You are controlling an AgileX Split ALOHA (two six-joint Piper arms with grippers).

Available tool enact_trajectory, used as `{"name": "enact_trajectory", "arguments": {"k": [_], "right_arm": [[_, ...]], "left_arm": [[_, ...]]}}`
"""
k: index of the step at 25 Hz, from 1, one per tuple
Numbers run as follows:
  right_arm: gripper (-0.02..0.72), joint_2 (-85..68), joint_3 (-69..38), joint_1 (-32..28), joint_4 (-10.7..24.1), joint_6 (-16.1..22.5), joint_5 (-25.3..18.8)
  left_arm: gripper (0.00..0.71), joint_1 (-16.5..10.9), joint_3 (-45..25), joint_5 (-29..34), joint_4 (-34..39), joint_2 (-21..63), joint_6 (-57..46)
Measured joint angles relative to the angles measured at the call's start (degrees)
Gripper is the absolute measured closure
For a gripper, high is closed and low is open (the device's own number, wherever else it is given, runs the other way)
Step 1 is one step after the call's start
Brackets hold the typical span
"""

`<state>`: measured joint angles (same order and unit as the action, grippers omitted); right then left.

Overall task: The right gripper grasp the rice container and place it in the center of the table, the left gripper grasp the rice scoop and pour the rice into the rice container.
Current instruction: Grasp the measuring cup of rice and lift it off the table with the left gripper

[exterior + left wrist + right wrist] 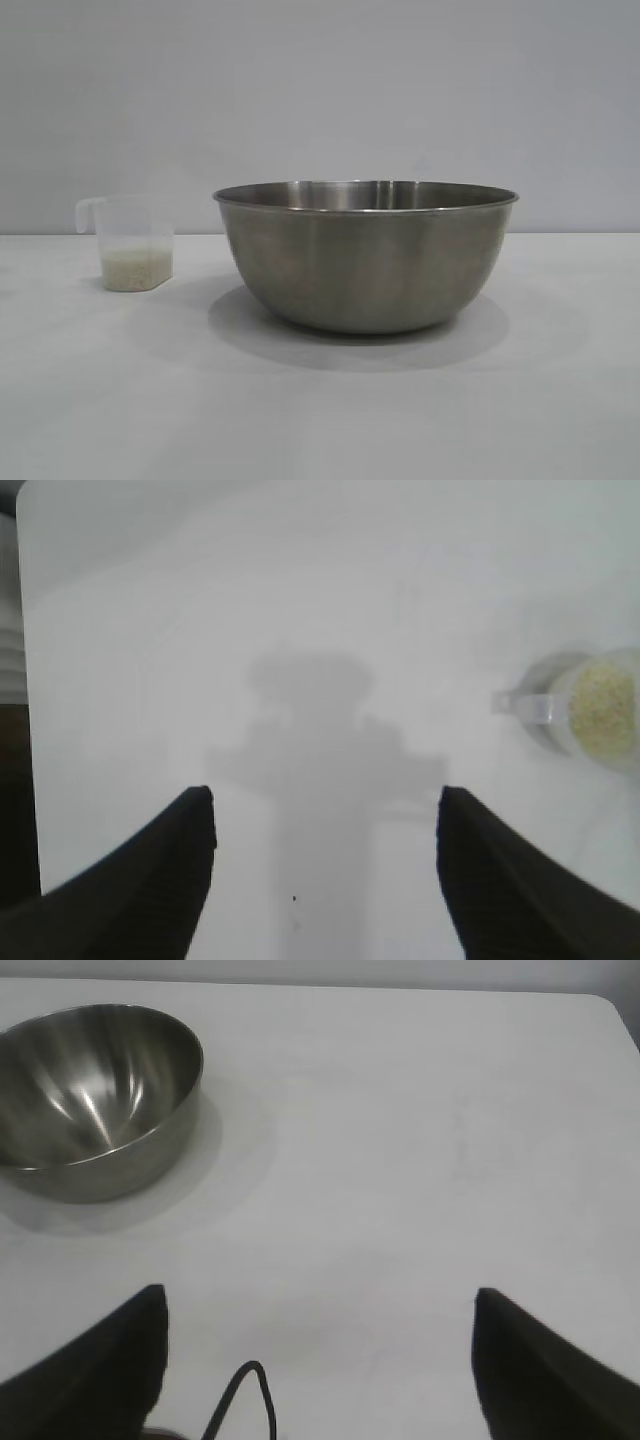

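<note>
The big brushed-steel bowl point(365, 255) sits mid-tabletop point(320, 420); the small translucent plastic cup point(133, 243) of off-white rice point(135, 268) stands beside it. Both black tools, left point(325, 865) and right point(320, 1360), gape empty. A light cup could tip, spilling grains.

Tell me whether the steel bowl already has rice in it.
No. In the right wrist view the rice container shows only bare shiny metal inside.
</note>
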<state>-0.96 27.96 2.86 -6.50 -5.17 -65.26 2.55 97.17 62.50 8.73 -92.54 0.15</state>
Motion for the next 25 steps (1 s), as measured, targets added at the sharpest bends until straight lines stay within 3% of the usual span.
{"name": "enact_trajectory", "arguments": {"k": [6, 18, 25], "right_arm": [[0.135, 0.0, 0.0, 0.0, 0.0, 0.0, 0.0], [0.135, 0.0, 0.0, 0.0, 0.0, 0.0, 0.0], [0.135, 0.0, 0.0, 0.0, 0.0, 0.0, 0.0]], "left_arm": [[0.311, 0.0, -4.9, -13.3, -0.2, 3.2, 0.0], [0.311, 0.0, -40.6, -49.3, -3.2, 19.6, 0.0], [0.311, 0.0, -54.7, -58.3, -4.3, 28.3, 0.0]]}}
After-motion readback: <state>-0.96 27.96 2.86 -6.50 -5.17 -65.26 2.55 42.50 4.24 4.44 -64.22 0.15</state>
